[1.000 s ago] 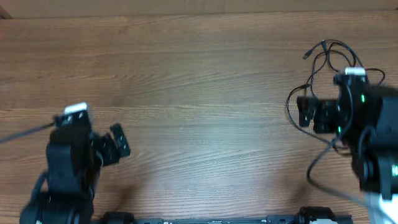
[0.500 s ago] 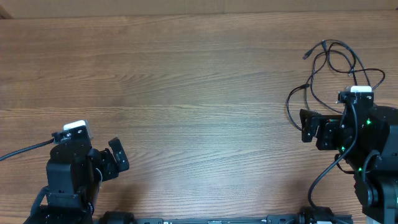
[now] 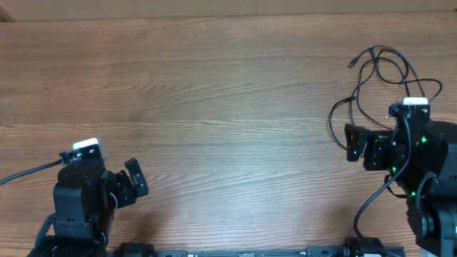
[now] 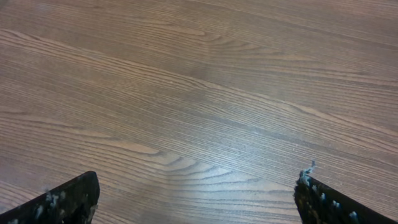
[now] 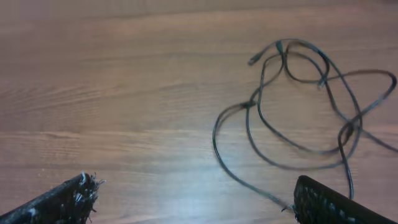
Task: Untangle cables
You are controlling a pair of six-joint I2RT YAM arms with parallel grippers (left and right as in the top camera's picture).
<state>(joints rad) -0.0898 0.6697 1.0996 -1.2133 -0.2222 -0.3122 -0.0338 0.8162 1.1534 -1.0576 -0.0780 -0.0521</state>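
The cables point(image 3: 378, 75) are thin black cords in loose overlapping loops at the table's far right; in the right wrist view they point(image 5: 298, 106) spread across the upper right, one strand running down to the right fingertip. My right gripper point(image 3: 353, 143) is open and empty, just in front of the loops, its fingers wide apart in the right wrist view point(image 5: 199, 199). My left gripper point(image 3: 136, 178) is open and empty at the near left, far from the cables; its wrist view point(image 4: 196, 199) shows only bare wood between the fingers.
The wooden table point(image 3: 214, 107) fills the view. The arm's own thicker black wire point(image 3: 368, 196) curves beside the right arm. Another wire point(image 3: 28, 171) leads off the left edge from the left arm.
Over the last second both arms pulled back toward the near edge; the left gripper moved down and the right gripper slid slightly back. In the last half second only the right gripper moved, very slightly. The cables lie unchanged.
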